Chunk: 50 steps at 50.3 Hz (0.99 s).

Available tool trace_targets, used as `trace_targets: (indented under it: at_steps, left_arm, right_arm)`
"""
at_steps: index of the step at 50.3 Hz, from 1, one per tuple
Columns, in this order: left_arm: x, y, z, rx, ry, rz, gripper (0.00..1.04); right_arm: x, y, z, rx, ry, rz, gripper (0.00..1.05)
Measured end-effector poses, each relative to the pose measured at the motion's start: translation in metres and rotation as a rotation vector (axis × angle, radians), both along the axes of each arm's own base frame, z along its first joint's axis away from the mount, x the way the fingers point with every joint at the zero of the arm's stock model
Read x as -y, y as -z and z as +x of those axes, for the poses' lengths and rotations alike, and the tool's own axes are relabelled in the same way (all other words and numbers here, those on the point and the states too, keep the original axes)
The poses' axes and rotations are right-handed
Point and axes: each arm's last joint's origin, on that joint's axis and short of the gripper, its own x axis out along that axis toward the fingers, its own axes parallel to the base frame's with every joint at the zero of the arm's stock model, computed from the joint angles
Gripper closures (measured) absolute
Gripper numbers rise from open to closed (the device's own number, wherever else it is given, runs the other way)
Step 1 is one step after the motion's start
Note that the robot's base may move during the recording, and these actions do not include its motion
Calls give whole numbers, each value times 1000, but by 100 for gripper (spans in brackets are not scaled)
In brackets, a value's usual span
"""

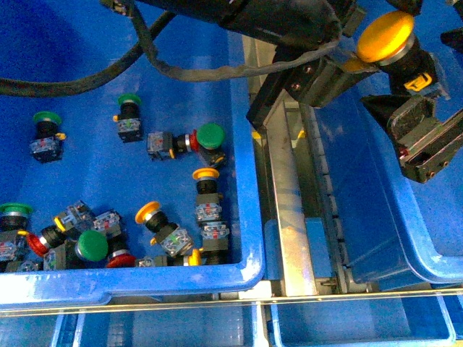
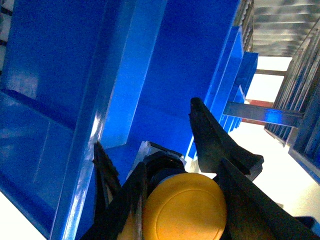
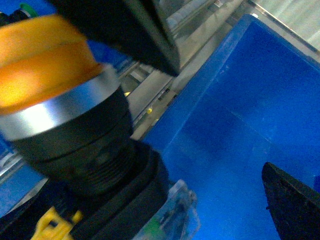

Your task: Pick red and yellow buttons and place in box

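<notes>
Over the right-hand box point(image 1: 365, 188), the left hand point(image 2: 146, 126) grips a yellow button point(image 1: 385, 35) by the sides of its cap. The left wrist view shows that cap wedged between the two dark fingers point(image 2: 220, 145). The button is tilted: its long axis runs from the cap, which points away from the robot, down to the black body and yellow tag, which point toward the right hand point(image 1: 405, 134). That hand is spread and holds nothing. It waits just beside the body end, and the right wrist view shows a clear gap between the button and the one finger in sight. The box lies straight below the button, past the metal rail point(image 1: 289, 217) that parts it from the other bin point(image 1: 246, 271). But the coming move probably turns on passing the button to the right hand, not on letting go downward. The left arm carries the button, so it is the one placed to do this. More yellow buttons point(image 1: 205, 174) and red buttons point(image 1: 117, 257) lie among green ones point(image 1: 210, 134) in the other bin.
</notes>
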Motion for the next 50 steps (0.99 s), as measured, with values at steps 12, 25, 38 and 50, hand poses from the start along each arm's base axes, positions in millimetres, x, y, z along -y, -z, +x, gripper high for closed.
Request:
trace_targets:
  at_steps: [12, 25, 38, 50]
  left_arm:
    - [0, 0, 0, 0, 3, -1, 71]
    - [1, -4, 2, 14, 3, 0, 71]
    - [1, -4, 2, 20, 3, 14, 67]
    - [0, -2, 2, 62, 1, 55, 34]
  right_arm:
    - [-1, 1, 2, -2, 1, 2, 27]
    - [-1, 0, 2, -11, -20, 16, 63]
    - [0, 1, 0, -15, -23, 15, 64]
    - [1, -1, -1, -8, -17, 10, 64]
